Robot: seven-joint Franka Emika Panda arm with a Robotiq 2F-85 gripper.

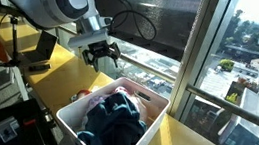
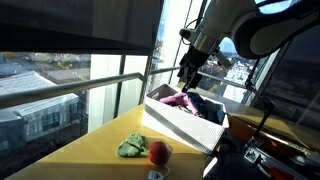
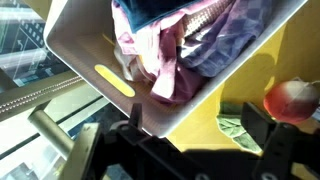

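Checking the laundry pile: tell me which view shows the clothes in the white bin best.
An exterior view, looking down: the clothes fill the white bin, whole pile visible. The wrist view is close but crops them. A side-on exterior view shows only their tops above the rim.

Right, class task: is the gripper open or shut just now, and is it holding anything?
Gripper: open, holding nothing, above the bin of clothes.
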